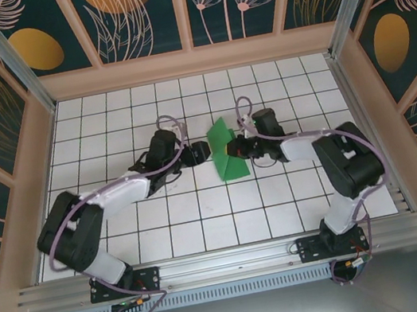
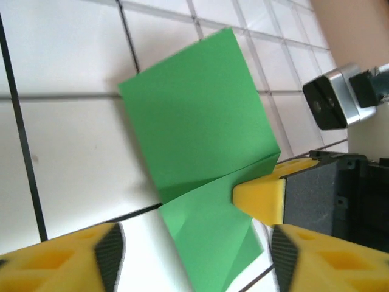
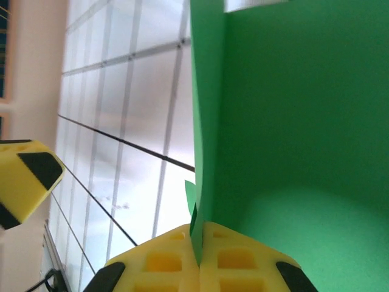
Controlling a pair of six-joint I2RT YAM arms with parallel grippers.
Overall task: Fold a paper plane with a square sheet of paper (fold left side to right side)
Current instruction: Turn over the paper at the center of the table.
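**Right jaws pinching green sheet, left jaws wide, fold in hand**

In the top view, the square sheet of paper (image 1: 226, 153) sat on the white tiled tabletop (image 1: 204, 221), just toward 12 o'clock of centre. It was between the two arms. The left arm (image 1: 118, 192) came in from the sheet's 9 o'clock and the right arm (image 1: 329, 151) from its 3 o'clock.

The sheet was not flat. The part toward 6 o'clock lay on the tiles and the part toward 12 o'clock stood up off them. In the left wrist view we saw the sheet (image 2: 200, 121) with a crease line across it, and one yellow finger (image 2: 261, 194) of the right jaws at its edge, right on that line.

In the right wrist view the right jaws were closed tight on the sheet's (image 3: 292, 121) edge, with the paper rising steeply from the pinch.

The left jaws stood wide with nothing in them. Their pads (image 2: 109, 255) sat apart, and the sheet's near corner was between them but untouched.

We judged the step to be the left-to-right fold, and early in the task, since there was no dart shape yet.

Next, we judged, the left jaws needed to take the 9 o'clock edge and carry it over to 3 o'clock while the right pinch anchored the sheet. The edges would need matching before the crease was pressed. The main risk we saw was thin paper buckling or sliding on smooth tile.
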